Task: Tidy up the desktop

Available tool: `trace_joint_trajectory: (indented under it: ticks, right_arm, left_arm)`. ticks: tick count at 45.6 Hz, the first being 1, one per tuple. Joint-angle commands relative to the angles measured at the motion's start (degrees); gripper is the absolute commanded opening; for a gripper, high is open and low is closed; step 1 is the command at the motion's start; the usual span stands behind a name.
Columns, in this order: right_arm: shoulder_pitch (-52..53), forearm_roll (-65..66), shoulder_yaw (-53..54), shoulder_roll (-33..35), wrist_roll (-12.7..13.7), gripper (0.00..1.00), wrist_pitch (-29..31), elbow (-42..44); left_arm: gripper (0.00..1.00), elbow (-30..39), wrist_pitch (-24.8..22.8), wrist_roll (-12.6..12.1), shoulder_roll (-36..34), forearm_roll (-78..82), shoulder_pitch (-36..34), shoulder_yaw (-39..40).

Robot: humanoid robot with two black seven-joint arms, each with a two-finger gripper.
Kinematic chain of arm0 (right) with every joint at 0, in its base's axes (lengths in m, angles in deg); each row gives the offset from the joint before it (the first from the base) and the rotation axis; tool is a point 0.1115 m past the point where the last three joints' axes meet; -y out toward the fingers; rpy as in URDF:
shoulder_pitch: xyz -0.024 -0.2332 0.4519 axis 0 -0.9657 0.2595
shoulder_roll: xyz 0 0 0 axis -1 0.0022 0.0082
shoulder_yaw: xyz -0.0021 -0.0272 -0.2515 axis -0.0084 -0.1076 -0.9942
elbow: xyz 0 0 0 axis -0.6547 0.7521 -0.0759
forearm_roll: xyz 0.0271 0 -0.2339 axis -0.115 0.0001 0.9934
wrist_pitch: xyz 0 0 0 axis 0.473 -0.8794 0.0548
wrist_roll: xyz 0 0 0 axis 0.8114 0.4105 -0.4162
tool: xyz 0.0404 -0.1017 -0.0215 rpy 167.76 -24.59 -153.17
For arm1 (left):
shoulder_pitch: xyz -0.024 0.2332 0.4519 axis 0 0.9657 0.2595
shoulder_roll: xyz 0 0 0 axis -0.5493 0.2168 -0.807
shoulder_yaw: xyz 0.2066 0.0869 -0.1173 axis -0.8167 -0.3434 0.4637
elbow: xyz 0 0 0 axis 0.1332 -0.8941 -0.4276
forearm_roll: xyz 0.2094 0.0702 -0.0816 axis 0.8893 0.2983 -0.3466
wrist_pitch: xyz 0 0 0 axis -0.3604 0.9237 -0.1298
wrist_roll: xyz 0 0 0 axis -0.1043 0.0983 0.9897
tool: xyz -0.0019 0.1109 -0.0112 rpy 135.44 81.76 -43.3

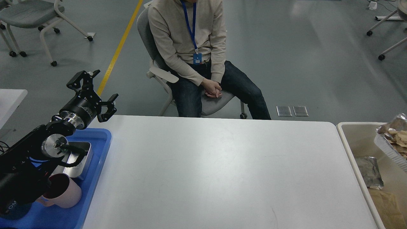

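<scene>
The desktop is the biggest thing here; it fills the middle and lower part of the head view, and its white-grey surface is smooth with rounded far corners. At about twelve o'clock from its centre, behind the far edge, a person in a beige sweater and dark jeans sits on a grey chair with hands clasped. At three o'clock, just beside the right edge of the desktop, stands a beige bin which holds crumpled brown paper and foil wrappers. At nine o'clock lies a blue tray, and its right rim overlaps the left side of the desktop. In the tray there is a metal box and, nearer to me, a pink cup with a dark inside. The left arm comes in over the tray, and the left gripper is raised at about ten o'clock, above the far left corner of the desktop. Its two black fingers are spread wide apart and they hold nothing. The right gripper is outside the view.
</scene>
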Motion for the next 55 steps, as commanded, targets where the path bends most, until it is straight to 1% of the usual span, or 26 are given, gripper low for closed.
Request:
trace_joint_trajectory:
  ticks: [1,6,13,16,25,30,38,42,47,50,55]
  right_arm:
    - [0.5,-3.53,-0.27,-1.05,0.23,1.0,-1.25,3.99]
    - [0.41,-8.26,-0.44,-1.85,0.32,1.0,-1.43,4.87]
    - [0.5,-13.37,-0.62,-2.29,0.23,1.0,-1.52,5.22]
    - [1.11,-14.78,-0.53,-2.9,0.14,1.0,-2.22,5.92]
    - [6.47,-18.03,0.17,-8.52,-0.38,1.0,-2.22,5.75]
    - [10.16,-22.69,2.89,-14.14,-0.38,1.0,-2.13,5.66]
    - [16.84,-23.84,3.51,-18.89,-0.47,1.0,-2.13,5.22]
    - [19.3,-23.84,3.77,-23.81,-0.38,1.0,-2.22,3.56]
    - [20.54,-23.93,4.65,-27.07,-0.47,1.0,-2.57,-0.66]
    - [20.54,-23.93,7.98,-29.52,-0.56,1.0,-2.66,-3.65]
    - [19.83,-24.01,16.76,-35.67,-1.7,1.0,-2.05,-9.27]
  left_arm:
    - [0.96,-0.61,-3.65,-0.44,4.58,0.07,2.6,8.61]
    - [0.96,-1.13,-3.57,-0.35,8.8,0.07,3.66,12.75]
    - [0.96,-1.4,-3.56,-0.09,11.18,-0.02,4.36,15.3]
    - [0.96,-1.4,-3.56,-0.44,11.62,-0.02,4.89,16.97]
    - [0.96,-1.4,-3.56,-0.18,13.11,-2.12,5.59,19.96]
    - [0.96,-1.4,-3.56,-0.09,13.91,-2.83,6.2,20.05]
    - [0.96,-1.22,-3.13,0.0,15.14,-2.92,7.52,20.23]
    - [0.96,-0.87,-3.04,0.0,15.58,-3.01,8.66,21.36]
    - [0.96,-0.34,-3.04,0.0,16.37,-3.01,9.63,22.77]
    - [0.96,-0.34,-3.04,0.0,16.63,-3.0,10.16,23.3]
    - [0.96,0.45,-3.04,0.0,17.68,-2.92,11.04,23.74]
